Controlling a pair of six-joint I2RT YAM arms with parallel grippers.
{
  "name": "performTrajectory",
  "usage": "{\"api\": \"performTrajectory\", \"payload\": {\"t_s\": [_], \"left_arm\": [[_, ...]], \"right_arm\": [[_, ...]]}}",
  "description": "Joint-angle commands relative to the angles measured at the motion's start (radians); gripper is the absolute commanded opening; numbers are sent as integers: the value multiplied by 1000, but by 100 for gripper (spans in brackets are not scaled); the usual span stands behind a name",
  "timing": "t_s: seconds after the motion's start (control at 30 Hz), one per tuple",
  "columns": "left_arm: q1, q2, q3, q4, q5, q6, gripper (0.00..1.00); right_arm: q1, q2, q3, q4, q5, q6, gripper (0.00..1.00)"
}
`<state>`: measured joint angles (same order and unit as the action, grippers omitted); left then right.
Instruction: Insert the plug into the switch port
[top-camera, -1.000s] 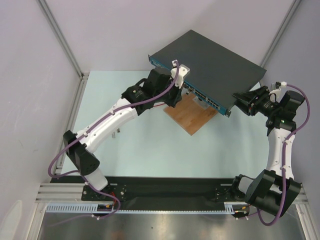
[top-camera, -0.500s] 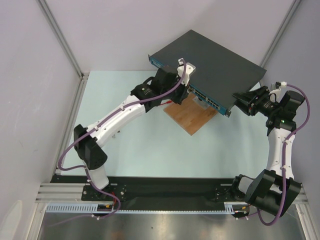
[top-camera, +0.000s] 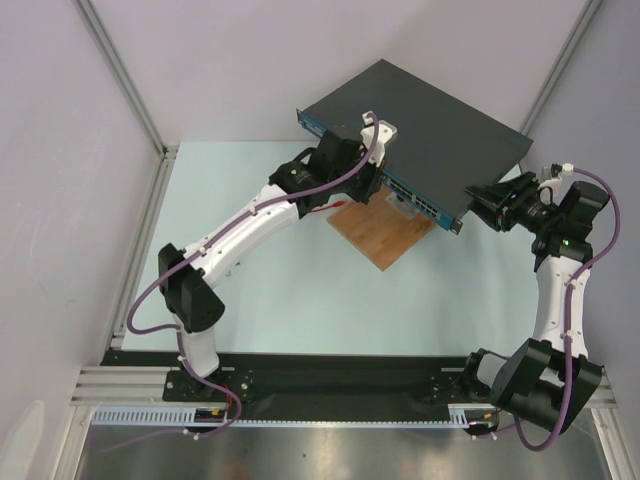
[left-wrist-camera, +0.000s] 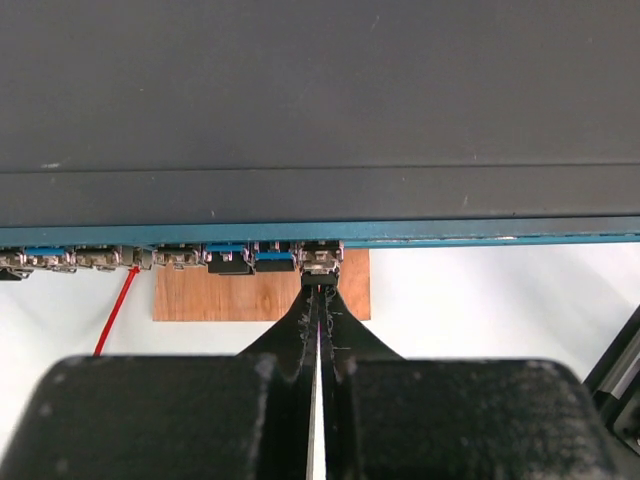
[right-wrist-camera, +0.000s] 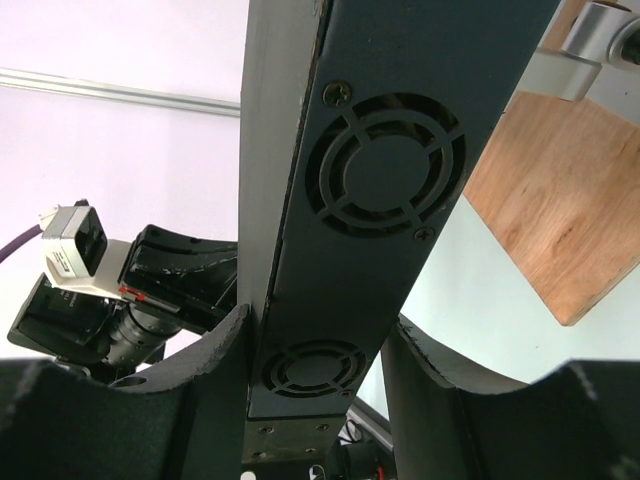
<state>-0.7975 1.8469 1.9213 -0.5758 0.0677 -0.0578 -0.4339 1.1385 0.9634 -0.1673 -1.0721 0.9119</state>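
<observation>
The switch (top-camera: 420, 110) is a flat dark grey box, held up above a wooden board. Its blue front strip (left-wrist-camera: 420, 238) carries a row of ports. In the left wrist view my left gripper (left-wrist-camera: 320, 285) is shut. Its fingertips press against the back of a small plug (left-wrist-camera: 320, 258) sitting in one port. A sliver of white shows between the fingers. In the top view the left gripper (top-camera: 372, 180) is at the strip's middle. My right gripper (right-wrist-camera: 318, 320) is shut on the switch's vented end (right-wrist-camera: 370, 200), with a finger (right-wrist-camera: 215, 360) against its top face.
The brown wooden board (top-camera: 385, 235) lies under the switch's front edge. Two dark plugs with blue tops (left-wrist-camera: 250, 260) fill the ports left of my fingertips. A thin red cable (left-wrist-camera: 117, 310) runs down from a port further left. Frame posts and walls surround the table.
My left arm has slid right along the switch's front strip, and its fingers have stayed shut. The right arm and the switch have not moved.
</observation>
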Motion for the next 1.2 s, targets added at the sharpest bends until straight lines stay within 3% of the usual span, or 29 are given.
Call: {"api": "performTrajectory", "payload": {"t_s": [0.0,0.87,1.0,1.17], "left_arm": [[9,25,84,140,12,-30,0],[15,141,266,208,8,-50,0],[20,137,266,252,-17,-60,0],[20,104,174,445,-51,-103,0]], "right_arm": [[12,7,20,48,46,-180,0],[15,3,14,18,52,-203,0],[17,3,12,14,55,-205,0],[21,0,18,14,55,-200,0]]}}
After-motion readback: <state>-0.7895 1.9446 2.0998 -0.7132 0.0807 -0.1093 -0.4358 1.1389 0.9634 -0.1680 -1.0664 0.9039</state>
